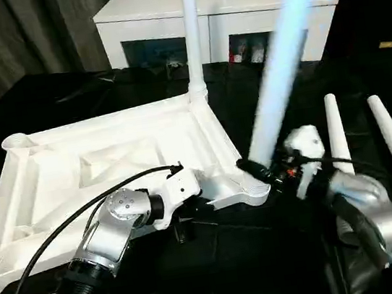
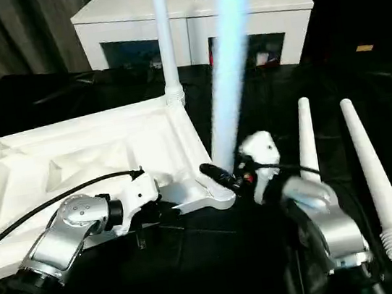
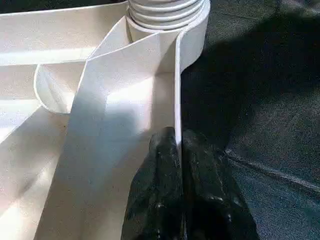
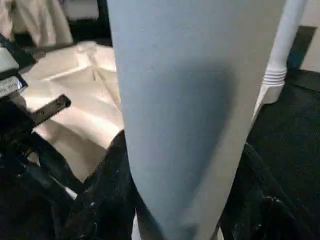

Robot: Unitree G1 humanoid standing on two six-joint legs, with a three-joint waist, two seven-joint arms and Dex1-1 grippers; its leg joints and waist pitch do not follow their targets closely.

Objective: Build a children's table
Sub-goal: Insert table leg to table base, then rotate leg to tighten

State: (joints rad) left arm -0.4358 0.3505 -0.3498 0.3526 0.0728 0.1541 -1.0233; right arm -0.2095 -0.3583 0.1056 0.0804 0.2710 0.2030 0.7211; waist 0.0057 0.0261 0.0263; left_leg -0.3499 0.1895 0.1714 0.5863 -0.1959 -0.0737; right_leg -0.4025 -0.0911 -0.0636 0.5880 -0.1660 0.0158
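The right gripper (image 1: 261, 171) clamps a leg (image 1: 283, 61) at lower centre; the leg leans toward upper right, its base in the tabletop's (image 1: 110, 159) near corner socket (image 1: 249, 187). The left gripper (image 3: 178, 160) pinches the tabletop's rim.

Four views around the upturned children's table

My head pair looks forward and down on the children's table (image 1: 111, 166) from close above, sharing it; my left wrist camera hugs its rim, my right wrist camera faces it past a leg (image 4: 180, 115).
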